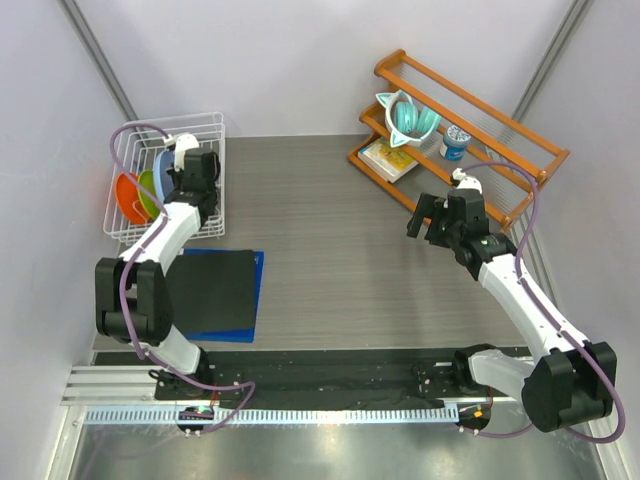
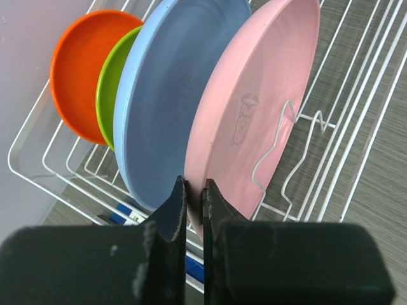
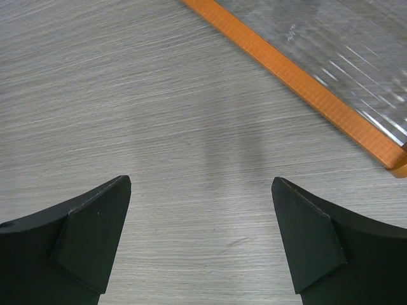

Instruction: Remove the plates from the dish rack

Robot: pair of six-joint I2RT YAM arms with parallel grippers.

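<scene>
The left gripper [image 2: 194, 185] is clamped on the near rim of the pink plate [image 2: 254, 108], which stands on edge straight ahead.

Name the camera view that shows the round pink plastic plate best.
Left wrist: the round pink plastic plate shows close up, on edge. Top external: the left arm hides it; right wrist misses it.

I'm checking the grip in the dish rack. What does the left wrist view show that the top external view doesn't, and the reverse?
Left wrist only: the left jaws shut on the rim of the pink plate. Top external only: the right arm with its jaws open, the wooden shelf with the teal cup, and the dark mat. Both: the dish rack holding the blue plate, green plate and orange plate on edge.
</scene>
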